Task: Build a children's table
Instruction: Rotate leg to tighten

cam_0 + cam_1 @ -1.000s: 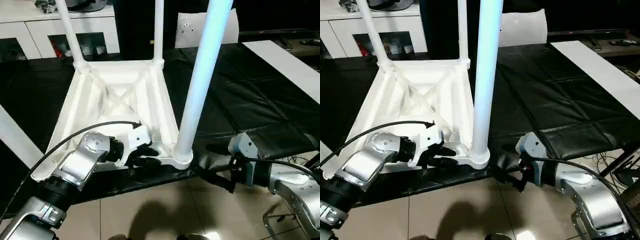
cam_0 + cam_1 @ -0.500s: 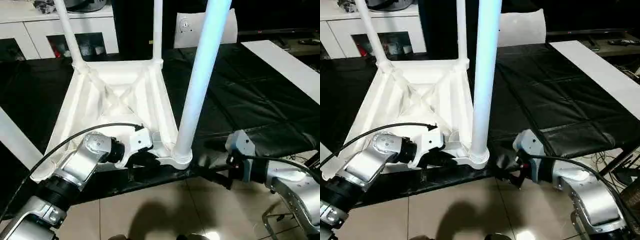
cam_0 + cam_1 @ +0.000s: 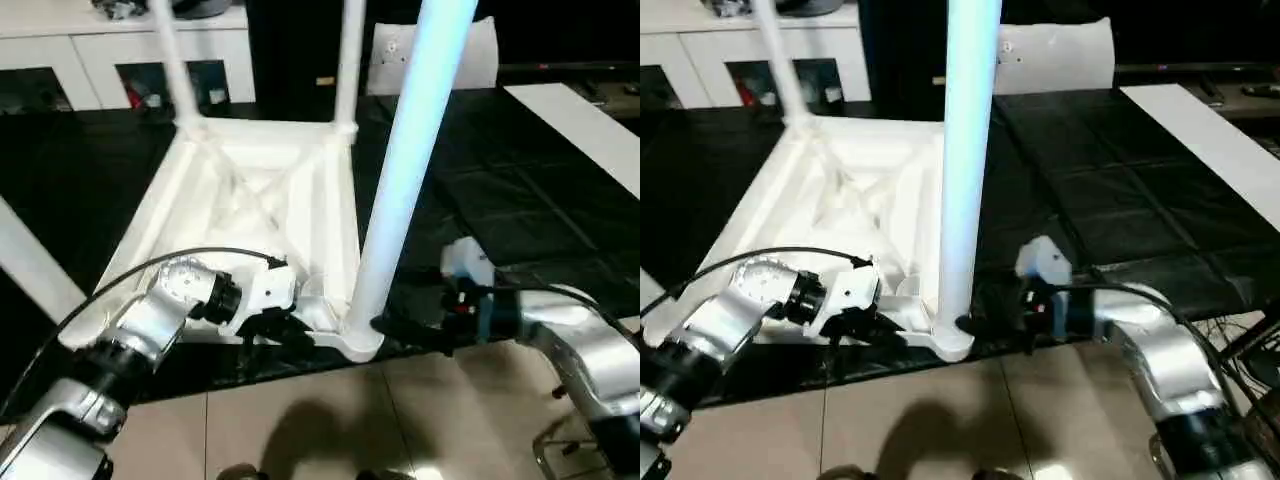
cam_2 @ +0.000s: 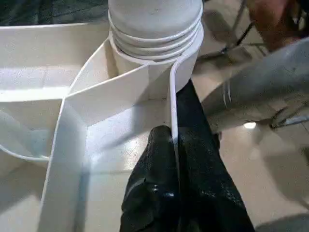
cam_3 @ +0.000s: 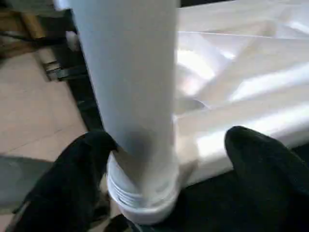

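Overhead, all four standing legs run out of frame, tops unseen. Upside down on the black mat point(image 3: 520, 190) lies the children's table point(image 3: 250, 200), its near corner at the mat's edge above tiled floor point(image 3: 300, 420). Left gripper point(image 4: 175, 193) pinches the rim wall; right gripper point(image 5: 166, 169) straddles the near leg point(image 3: 405, 170) — fingers spread, one touching.

Lighting: bright, from overhead. Near table leg point(image 3: 405, 170) carries a cool bluish sheen. Glare: pale hotspot on the tiled floor point(image 3: 330, 420); shine on the silver forearm point(image 3: 590, 345). Shadows: soft, dark patch on the floor under the robot. Sharpness: head views slightly smeared; right wrist view blurred throughout.
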Available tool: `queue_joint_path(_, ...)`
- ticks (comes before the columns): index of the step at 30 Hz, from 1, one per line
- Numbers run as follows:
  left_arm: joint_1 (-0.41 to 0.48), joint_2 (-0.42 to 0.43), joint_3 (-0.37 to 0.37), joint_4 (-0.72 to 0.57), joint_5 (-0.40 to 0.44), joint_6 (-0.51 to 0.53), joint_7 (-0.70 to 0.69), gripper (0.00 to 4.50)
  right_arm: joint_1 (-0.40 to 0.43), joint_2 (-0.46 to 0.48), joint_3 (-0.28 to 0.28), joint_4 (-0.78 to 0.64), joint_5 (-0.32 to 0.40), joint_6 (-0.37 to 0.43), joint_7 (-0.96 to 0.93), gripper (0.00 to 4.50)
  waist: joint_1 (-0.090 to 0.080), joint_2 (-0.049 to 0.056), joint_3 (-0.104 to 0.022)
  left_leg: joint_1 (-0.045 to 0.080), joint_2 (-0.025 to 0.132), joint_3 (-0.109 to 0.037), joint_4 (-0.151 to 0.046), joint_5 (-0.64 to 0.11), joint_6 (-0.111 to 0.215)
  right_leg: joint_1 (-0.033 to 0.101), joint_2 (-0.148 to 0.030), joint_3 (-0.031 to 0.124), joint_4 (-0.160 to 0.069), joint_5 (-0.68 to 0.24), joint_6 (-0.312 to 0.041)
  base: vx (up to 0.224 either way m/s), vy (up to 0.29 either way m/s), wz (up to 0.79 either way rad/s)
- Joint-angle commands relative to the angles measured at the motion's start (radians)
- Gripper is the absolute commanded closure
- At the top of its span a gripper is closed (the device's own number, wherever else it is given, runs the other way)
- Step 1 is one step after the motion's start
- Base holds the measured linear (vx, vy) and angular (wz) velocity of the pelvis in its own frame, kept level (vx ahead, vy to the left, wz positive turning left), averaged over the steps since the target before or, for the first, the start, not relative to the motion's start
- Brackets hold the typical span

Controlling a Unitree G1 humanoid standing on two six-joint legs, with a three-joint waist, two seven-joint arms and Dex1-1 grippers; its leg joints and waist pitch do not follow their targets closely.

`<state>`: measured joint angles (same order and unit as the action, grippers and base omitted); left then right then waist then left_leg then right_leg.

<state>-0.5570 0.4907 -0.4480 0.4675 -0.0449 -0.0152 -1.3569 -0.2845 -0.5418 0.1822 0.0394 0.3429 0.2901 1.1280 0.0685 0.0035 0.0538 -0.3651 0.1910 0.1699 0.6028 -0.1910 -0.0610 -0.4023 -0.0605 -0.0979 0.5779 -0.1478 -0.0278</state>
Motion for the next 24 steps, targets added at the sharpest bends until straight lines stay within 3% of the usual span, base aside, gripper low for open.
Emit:
queue_joint_path(1,-0.044,-0.025,-0.025,-0.001,-0.004,-0.077,-0.085,4.5,-0.034,0.003,0.023,0.044,0.001,-0.025,0.058,0.73,-0.002,-0.012,-0.07,0.012,0.042,-0.007,-0.067,-0.18,0.067,0.054,-0.087,0.054,-0.072,-0.367,-0.146,0.0,0.0,0.0)
queue_joint_path(4,-0.065,-0.024,-0.037,0.035,0.006,-0.113,-0.125,4.5,-0.071,0.017,0.043,0.093,0.003,-0.035,0.118,0.89,0.009,-0.009,-0.072,0.015,0.048,-0.007,-0.067,-0.161,0.064,0.053,-0.088,0.058,-0.063,-0.327,-0.158,0.0,0.0,0.0)
queue_joint_path(11,-0.105,-0.032,-0.049,0.104,0.024,-0.175,-0.165,4.5,-0.133,0.032,0.089,0.172,-0.007,-0.053,0.207,1.54,0.023,-0.013,-0.073,0.014,0.048,-0.005,-0.067,-0.155,0.061,0.054,-0.088,0.056,-0.059,-0.314,-0.169,0.0,0.0,0.0)
queue_joint_path(15,-0.116,-0.036,-0.049,0.131,0.033,-0.191,-0.169,4.5,-0.144,0.041,0.101,0.184,-0.009,-0.044,0.238,1.98,0.028,-0.012,-0.075,0.014,0.049,-0.005,-0.067,-0.151,0.056,0.055,-0.09,0.057,-0.057,-0.304,-0.171,0.0,0.0,0.0)
queue_joint_path(24,-0.128,-0.04,-0.039,0.184,0.042,-0.204,-0.167,4.5,-0.144,0.044,0.115,0.184,0.013,-0.012,0.273,2.49,0.038,-0.014,-0.074,0.014,0.049,-0.005,-0.068,-0.15,0.049,0.055,-0.092,0.057,-0.058,-0.326,-0.159,0.0,0.0,0.0)
